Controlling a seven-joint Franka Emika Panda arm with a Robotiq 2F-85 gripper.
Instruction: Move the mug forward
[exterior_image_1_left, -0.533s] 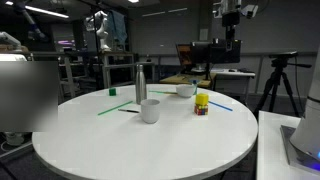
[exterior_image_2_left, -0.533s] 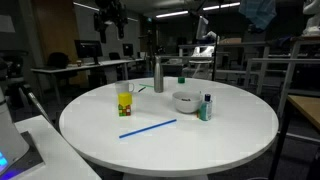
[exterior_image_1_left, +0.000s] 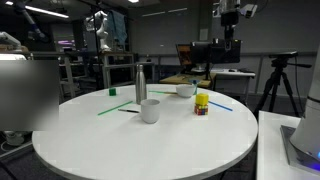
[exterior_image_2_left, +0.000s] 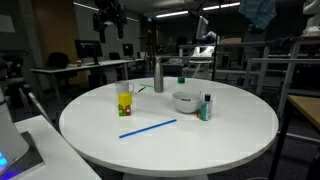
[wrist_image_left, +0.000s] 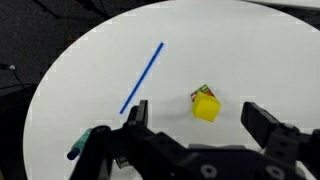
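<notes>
The small white mug (exterior_image_1_left: 150, 110) stands upright on the round white table (exterior_image_1_left: 120, 140), just in front of the tall steel bottle (exterior_image_1_left: 140, 83). In an exterior view the mug (exterior_image_2_left: 124, 88) is partly hidden behind a yellow block (exterior_image_2_left: 125, 101). My gripper (wrist_image_left: 197, 112) is open and empty. It hangs high above the table and is far from the mug. In the wrist view the yellow block (wrist_image_left: 206, 105) shows between the fingers, far below. The mug is out of the wrist view. The arm shows at the top of an exterior view (exterior_image_1_left: 229, 20).
A low white bowl (exterior_image_1_left: 186, 90) sits beyond the yellow block (exterior_image_1_left: 202, 104). A blue straw (wrist_image_left: 142, 78) and a green straw (exterior_image_1_left: 110, 109) lie flat on the table. A small capped bottle (exterior_image_2_left: 206, 107) stands beside the bowl (exterior_image_2_left: 185, 101). A marker (wrist_image_left: 75, 150) lies beside the mug.
</notes>
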